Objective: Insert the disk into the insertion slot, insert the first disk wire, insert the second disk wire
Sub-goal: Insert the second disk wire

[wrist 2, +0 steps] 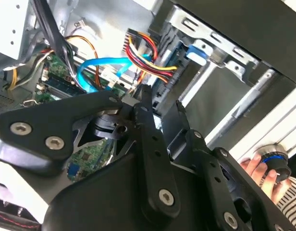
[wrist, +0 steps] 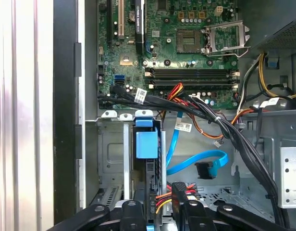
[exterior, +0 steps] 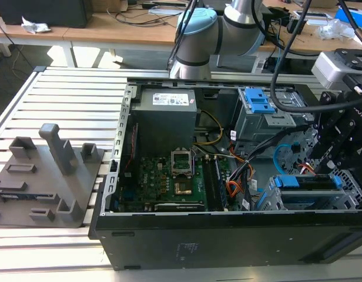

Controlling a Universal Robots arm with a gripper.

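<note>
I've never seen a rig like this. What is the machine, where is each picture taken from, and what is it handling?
The machine is one robot arm with a gripper. The exterior view looks at an open computer case on a slatted table, a grey fixture beside it. Both wrist views come from cameras on the arm, looking into the case. The gripper is at the blue-framed disk, which sits in the grey insertion slot; whether it grips it I cannot tell. A blue cable lies nearby. A person's hand shows in the second wrist view.

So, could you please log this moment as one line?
disk: inside insertion slot | gripper: at disk's edge | blue wire: connector hanging free
</note>
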